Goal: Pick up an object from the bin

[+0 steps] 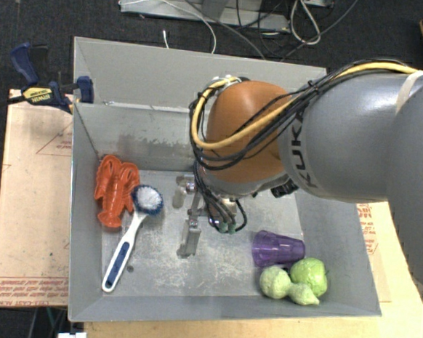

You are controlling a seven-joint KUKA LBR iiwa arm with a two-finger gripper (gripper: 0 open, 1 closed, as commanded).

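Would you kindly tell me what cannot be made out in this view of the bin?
- Bin: back right floor and wall, hidden by the arm's orange cover and grey link.
- Green lumps: overlapping, so their number and kind are unclear.
- Orange toy: right edge covered by the brush head; kind uncertain.

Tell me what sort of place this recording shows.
Probably a robotics lab test cell: a cabled industrial arm over a grey metal bin holding a purple cup and brush, loose cables on the floor behind.
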